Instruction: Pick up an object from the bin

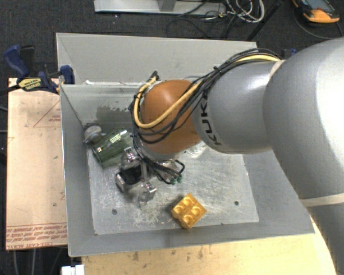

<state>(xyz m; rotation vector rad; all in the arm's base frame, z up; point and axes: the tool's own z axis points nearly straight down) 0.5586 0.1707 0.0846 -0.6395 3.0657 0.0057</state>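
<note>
Regard pick as unfinished, with jaws low at floor of bin [229, 182] beside green carton [109, 146], yellow toy brick [188, 211] lying apart, and spread of jaws impossible to tell.

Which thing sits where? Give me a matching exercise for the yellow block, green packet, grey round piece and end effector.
1 yellow block
2 green packet
3 grey round piece
4 end effector

A upper-left corner of the bin floor
B lowest in the view, near the front wall
C between packet and block
D just right of the round piece

Pairs: 1-B, 2-D, 3-A, 4-C
</note>
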